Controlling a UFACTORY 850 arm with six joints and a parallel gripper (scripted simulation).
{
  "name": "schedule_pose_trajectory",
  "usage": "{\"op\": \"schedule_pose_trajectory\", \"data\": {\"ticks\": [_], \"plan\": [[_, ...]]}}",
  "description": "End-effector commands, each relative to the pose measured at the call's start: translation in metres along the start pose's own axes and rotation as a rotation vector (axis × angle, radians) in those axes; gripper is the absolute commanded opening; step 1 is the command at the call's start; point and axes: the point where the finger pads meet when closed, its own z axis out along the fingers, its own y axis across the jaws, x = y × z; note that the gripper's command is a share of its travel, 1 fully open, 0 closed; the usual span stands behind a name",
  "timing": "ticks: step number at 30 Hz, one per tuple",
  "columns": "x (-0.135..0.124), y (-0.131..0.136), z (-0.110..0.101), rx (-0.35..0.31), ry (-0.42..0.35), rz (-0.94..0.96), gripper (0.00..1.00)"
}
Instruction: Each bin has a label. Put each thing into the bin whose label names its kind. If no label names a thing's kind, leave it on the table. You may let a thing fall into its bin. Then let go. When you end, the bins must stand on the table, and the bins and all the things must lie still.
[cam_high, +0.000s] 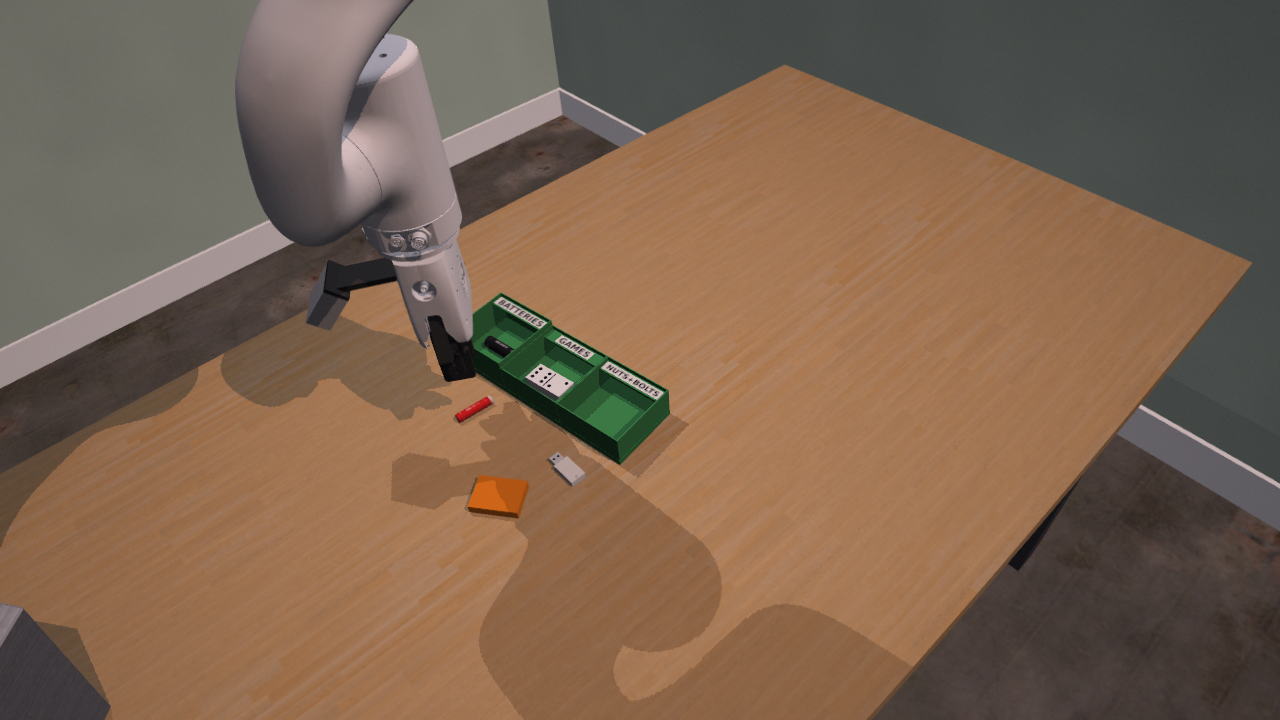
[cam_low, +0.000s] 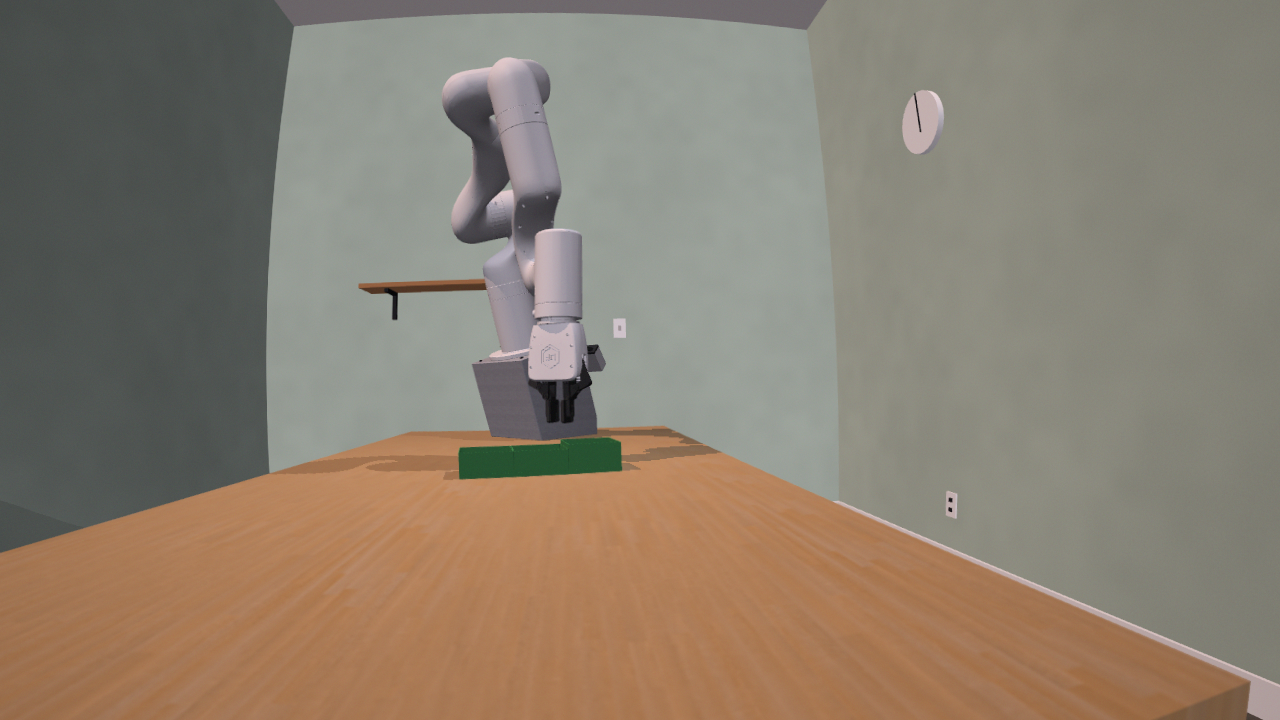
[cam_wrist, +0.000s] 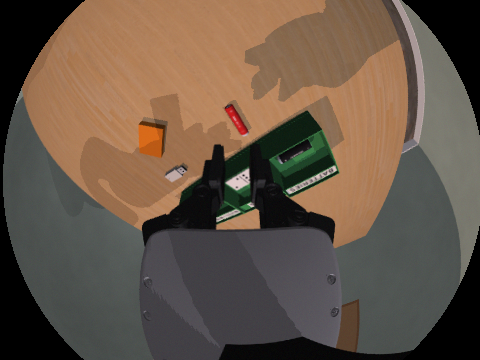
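My gripper (cam_high: 458, 374) (cam_low: 560, 416) (cam_wrist: 237, 157) is partly open and empty, above the table beside the green bins (cam_high: 619, 446) (cam_low: 537, 459) (cam_wrist: 306, 121). Their labels read BATTERIES, GAMES and NUTS+BOLTS. A black battery (cam_high: 498, 345) (cam_wrist: 295, 151) lies in the BATTERIES bin. A white domino (cam_high: 548, 381) (cam_wrist: 237, 180) lies in the GAMES bin. The NUTS+BOLTS bin is empty in the top view. A red battery (cam_high: 474, 409) (cam_wrist: 236, 120) lies on the table near the bins.
A light grey USB stick (cam_high: 567, 469) (cam_wrist: 176, 173) lies on the table near the bins' long side. An orange block (cam_high: 498, 497) (cam_wrist: 151, 139) lies flat farther from the bins. The arm's grey base (cam_low: 523, 398) stands at the far end in the exterior view.
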Motion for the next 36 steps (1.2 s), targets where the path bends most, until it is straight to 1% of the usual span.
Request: {"op": "schedule_pose_trajectory", "data": {"ticks": [1, 5, 7, 8, 12, 36], "plan": [[-0.0006, 0.0004, -0.0005, -0.004, -0.002, -0.157, 0.23], [-0.0007, 0.0004, -0.0005, -0.009, -0.006, -0.295, 0.23], [-0.0007, 0.0004, -0.0005, -0.009, -0.006, -0.295, 0.23], [-0.0007, 0.0003, -0.0005, -0.011, -0.007, -0.392, 0.23], [-0.0007, 0.0004, -0.0005, -0.01, -0.004, -0.478, 0.23], [-0.0007, 0.0004, -0.0005, -0.01, -0.004, -0.478, 0.23]]}}
